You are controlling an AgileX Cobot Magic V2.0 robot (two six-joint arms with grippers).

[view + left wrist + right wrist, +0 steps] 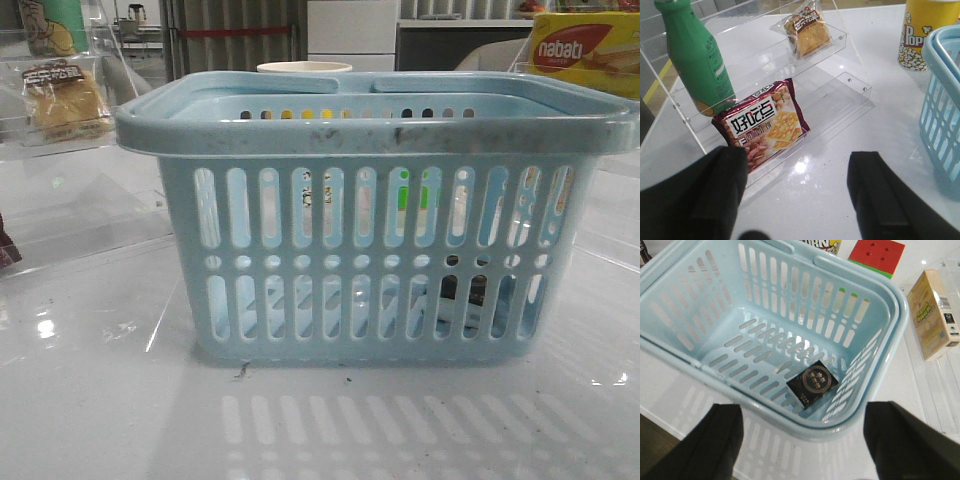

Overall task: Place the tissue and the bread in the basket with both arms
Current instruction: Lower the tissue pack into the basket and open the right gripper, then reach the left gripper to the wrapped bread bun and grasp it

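Note:
The pale blue basket (370, 135) stands in the middle of the table. In the right wrist view I look down into the basket (895, 325). The tissue (812, 382), a small low pack with a black top, lies on the basket floor near a corner. It shows dark through the slots in the front view (463, 290). The wrapped bread (807, 32) lies on the upper step of a clear shelf, also seen at far left (65, 100). My left gripper (797, 165) is open and empty over the table, short of the shelf. My right gripper (800, 410) is open and empty above the basket's near rim.
On the clear shelf (850, 85) stand a green bottle (692, 55) and a red snack pack (762, 125). A popcorn cup (922, 30) stands near the basket's edge (940, 100). A nabati box (585, 50), a yellow box (935, 315) and a red-green box (876, 255) lie beyond the basket.

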